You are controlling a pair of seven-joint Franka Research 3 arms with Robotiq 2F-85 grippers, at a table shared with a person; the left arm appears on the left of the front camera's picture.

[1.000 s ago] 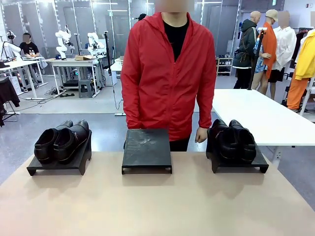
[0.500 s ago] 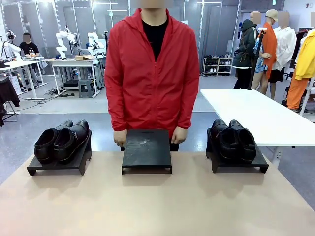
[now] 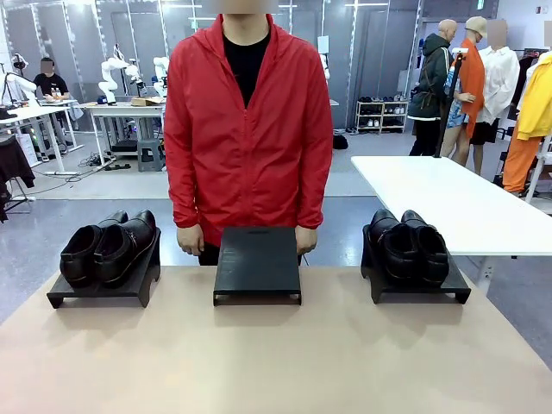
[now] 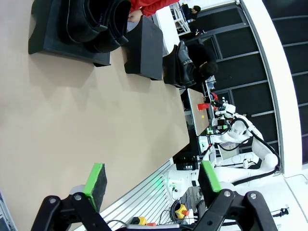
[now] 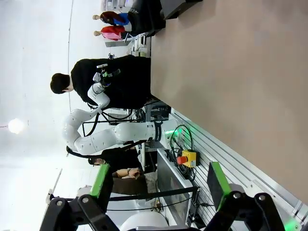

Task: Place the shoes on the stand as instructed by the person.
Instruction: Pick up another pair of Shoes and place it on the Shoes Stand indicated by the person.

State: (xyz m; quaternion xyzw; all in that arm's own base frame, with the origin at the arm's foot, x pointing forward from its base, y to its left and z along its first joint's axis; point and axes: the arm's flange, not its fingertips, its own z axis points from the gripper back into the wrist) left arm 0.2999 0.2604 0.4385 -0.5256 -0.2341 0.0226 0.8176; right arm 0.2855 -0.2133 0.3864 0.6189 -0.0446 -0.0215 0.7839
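Note:
One pair of glossy black shoes (image 3: 108, 248) sits on the left black stand (image 3: 97, 290), and a second pair (image 3: 407, 246) sits on the right stand (image 3: 423, 291). The middle stand (image 3: 257, 263) is bare. The person (image 3: 248, 129) in a red jacket stands right behind it, one hand at each of its sides. In the left wrist view my left gripper (image 4: 153, 178) hangs open above the table's near edge, far from the near pair of shoes (image 4: 98, 21), the middle stand (image 4: 144, 43) and the far pair (image 4: 185, 65). My right gripper (image 5: 159, 182) is open, holding nothing.
The tan table (image 3: 276, 362) is bare between the stands and its near edge. A white table (image 3: 448, 203) stands at the back right. An emergency-stop box (image 5: 187, 158) and cables lie below the table's near edge.
The person has stepped toward the picture's left and now stands centred behind the middle stand, hands lowered to its two sides. Shoes and stands have not moved.

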